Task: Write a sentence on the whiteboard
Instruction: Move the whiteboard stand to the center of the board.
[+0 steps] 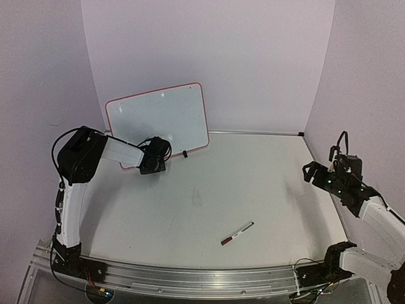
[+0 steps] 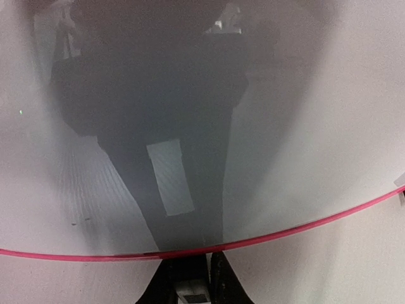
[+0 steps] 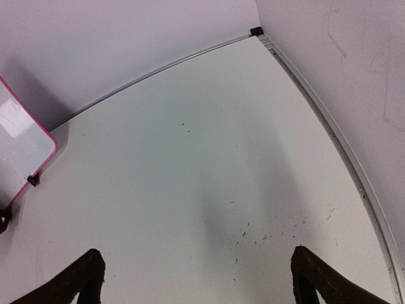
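Evidently the writing has not begun. The whiteboard (image 1: 164, 117) leans against the back wall with its face bare, and the left gripper (image 1: 154, 166) sits at its lower red rim; I cannot tell whether it is clamped there. The marker (image 1: 237, 234) lies alone on the surface (image 1: 253, 183). The right gripper (image 3: 196, 253) hangs released and holds nothing. Next, a gripper likely must fetch the marker.

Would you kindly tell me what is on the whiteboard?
No lettering shows on the whiteboard, only glare and reflections; the left end effector covers the middle of its lower edge, hiding that patch.
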{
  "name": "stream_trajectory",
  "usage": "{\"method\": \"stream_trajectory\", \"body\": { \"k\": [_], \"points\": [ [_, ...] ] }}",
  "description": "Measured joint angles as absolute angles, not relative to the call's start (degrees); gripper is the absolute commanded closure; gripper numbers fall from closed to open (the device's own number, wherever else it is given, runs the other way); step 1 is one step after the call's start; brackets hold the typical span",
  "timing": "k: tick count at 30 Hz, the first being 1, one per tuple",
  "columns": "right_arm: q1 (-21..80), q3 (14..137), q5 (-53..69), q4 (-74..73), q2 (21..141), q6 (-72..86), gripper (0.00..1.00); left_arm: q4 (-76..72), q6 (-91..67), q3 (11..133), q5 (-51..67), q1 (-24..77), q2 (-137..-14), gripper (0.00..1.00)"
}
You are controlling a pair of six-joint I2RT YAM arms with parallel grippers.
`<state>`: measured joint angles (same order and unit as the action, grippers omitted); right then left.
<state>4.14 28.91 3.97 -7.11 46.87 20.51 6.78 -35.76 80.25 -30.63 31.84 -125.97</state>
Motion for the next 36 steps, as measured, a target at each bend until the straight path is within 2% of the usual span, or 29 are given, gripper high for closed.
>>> {"method": "stream_trajectory", "body": {
  "k": [4, 11, 21, 29, 36],
  "points": [
    [4.14, 28.91, 3.97, -7.11, 47.16, 20.53, 0.02, 5.57, -36.23, 80.25, -30.36, 30.70, -126.20, 1.00],
    [4.14, 28.91, 3.97, -7.10, 47.61, 20.52, 0.02, 3.03, -35.95, 78.85, -29.63, 30.39, -126.08, 1.00],
    [4.14, 28.91, 6.18, -7.13, 48.41, 20.05, 0.02, -2.80, -37.23, 69.41, -30.00, 32.68, -121.34, 1.00],
    [4.14, 28.91, 8.47, -7.14, 48.65, 20.08, 0.04, -2.87, -41.01, 61.94, -30.06, 38.52, -116.03, 1.00],
    [4.62, 28.91, 9.73, -7.12, 49.31, 20.64, 0.06, -0.07, -46.92, 60.81, -31.46, 45.70, -114.84, 1.00]
  ]
}}
